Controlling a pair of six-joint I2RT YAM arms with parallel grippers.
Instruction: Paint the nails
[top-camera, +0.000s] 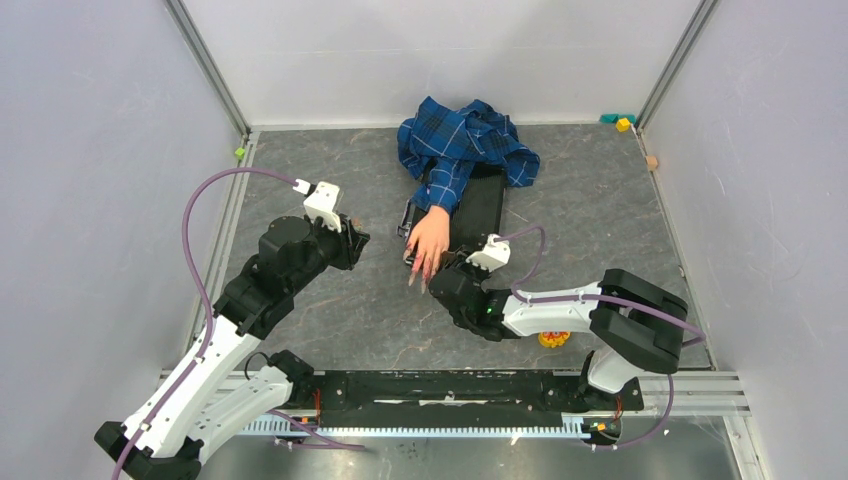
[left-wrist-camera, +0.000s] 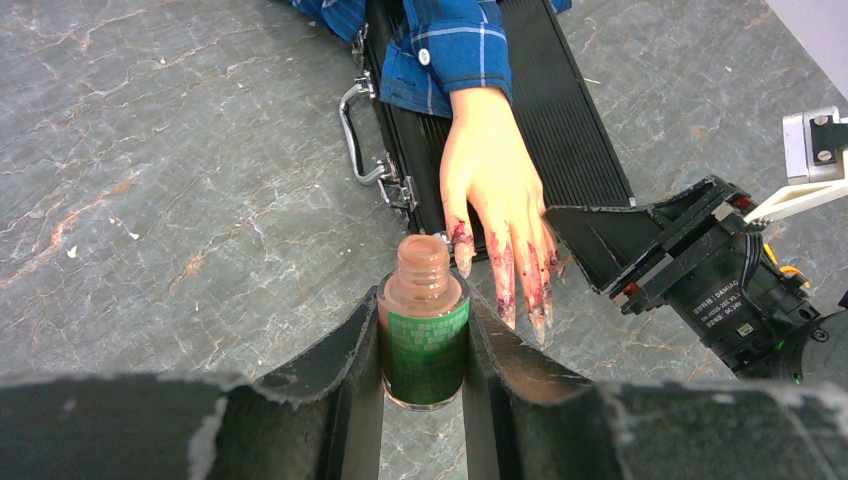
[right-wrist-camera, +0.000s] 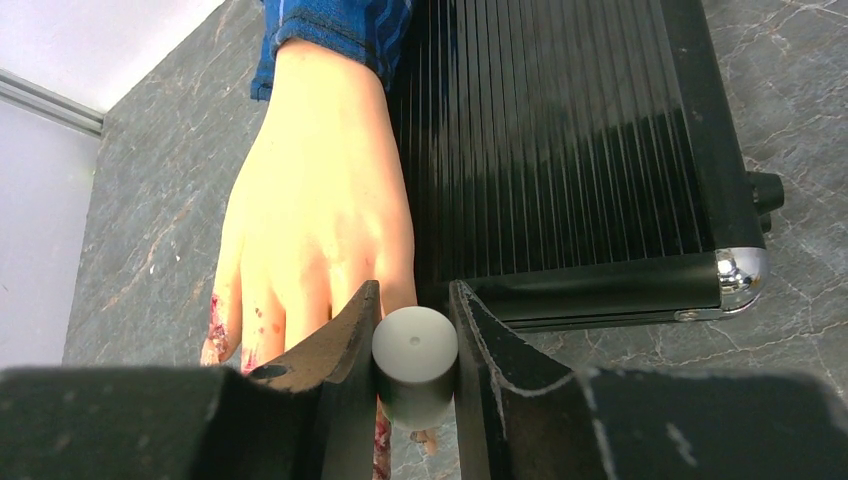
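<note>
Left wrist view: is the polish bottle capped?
No, the bottle gripped in the left claw shows a bare threaded neck with nothing on top.

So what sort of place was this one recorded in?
Most likely a robotics lab test cell, not a salon: plain pale panel walls on aluminium posts box in a grey marbled tabletop, and a pale mannequin hand lies over a black ribbed case.

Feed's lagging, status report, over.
Left gripper shut on uncapped polish bottle. Right gripper shut on grey cap over nails, smeared red. No obstruction seen.
</note>
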